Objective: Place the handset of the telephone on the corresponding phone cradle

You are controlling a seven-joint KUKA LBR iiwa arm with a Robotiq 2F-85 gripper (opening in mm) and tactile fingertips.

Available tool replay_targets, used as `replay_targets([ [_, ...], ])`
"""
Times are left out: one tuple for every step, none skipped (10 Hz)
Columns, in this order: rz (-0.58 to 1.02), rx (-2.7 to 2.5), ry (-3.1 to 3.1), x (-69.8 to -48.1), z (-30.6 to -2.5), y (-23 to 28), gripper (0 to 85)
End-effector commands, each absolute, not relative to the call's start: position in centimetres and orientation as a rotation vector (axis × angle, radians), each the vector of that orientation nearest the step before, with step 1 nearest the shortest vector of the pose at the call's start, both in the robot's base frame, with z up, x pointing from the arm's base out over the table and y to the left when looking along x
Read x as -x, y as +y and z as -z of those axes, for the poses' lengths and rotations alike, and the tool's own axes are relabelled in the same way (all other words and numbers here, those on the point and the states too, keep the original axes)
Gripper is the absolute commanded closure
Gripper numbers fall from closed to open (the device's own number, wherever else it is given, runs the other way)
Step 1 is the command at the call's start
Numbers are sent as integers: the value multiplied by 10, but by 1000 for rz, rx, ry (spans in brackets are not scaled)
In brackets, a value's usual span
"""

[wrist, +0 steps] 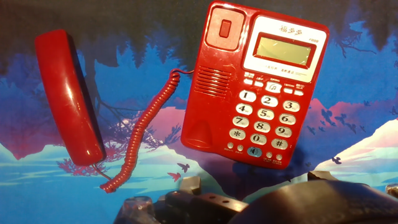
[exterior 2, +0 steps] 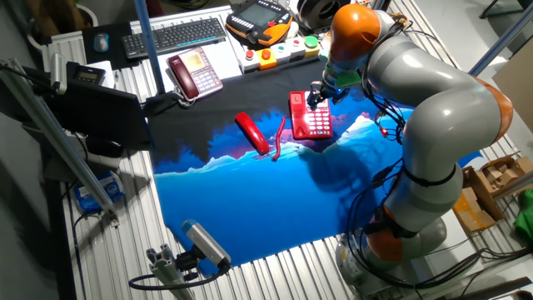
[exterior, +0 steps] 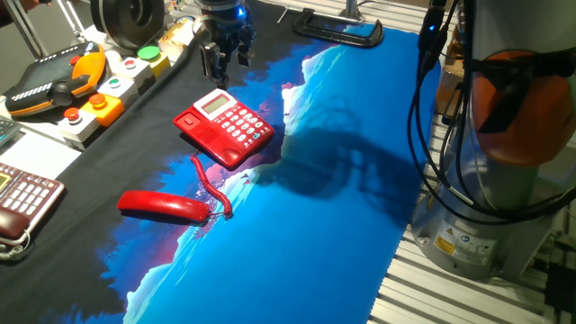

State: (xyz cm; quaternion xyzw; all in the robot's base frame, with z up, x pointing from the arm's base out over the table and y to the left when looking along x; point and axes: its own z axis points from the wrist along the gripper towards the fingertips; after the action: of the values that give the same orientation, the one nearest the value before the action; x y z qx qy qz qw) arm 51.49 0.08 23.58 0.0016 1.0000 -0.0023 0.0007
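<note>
Handset [exterior: 164, 206] lies off the telephone [exterior: 224, 127], on the blue mat [exterior: 342, 207] just beside it, w/ coiled cord [exterior: 212, 187] running between them. Phone cradle [wrist: 213, 74] is bare. Gripper [exterior: 219, 65] hangs above the telephone's far edge, holding nothing; jaws open, how wide can't be told.

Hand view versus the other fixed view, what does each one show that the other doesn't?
Only the hand view shows the phone cradle's hook button and speaker grille, and the digits on the keys. Only the other fixed view shows the arm with its hand above the telephone, a dark maroon phone and a keyboard. Both show the handset lying off the cradle beside the base, joined by the coiled cord.
</note>
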Motion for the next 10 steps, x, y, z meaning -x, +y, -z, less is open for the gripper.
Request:
replay_targets([
  [87,-81,3140,-515,-236,1,843],
  [87,-84,3140,-514,-237,2,843],
  [87,-84,3140,-514,-237,2,843],
  [87,-84,3140,-514,-237,2,843],
  [87,-84,3139,-515,-237,2,843],
  [82,-84,3139,-515,-237,2,843],
  [84,-83,3136,-515,-236,3,843],
  [84,-83,3134,-515,-236,3,843],
  [84,-83,3133,-515,-235,4,843],
  [86,-85,3130,-516,-235,6,843],
])
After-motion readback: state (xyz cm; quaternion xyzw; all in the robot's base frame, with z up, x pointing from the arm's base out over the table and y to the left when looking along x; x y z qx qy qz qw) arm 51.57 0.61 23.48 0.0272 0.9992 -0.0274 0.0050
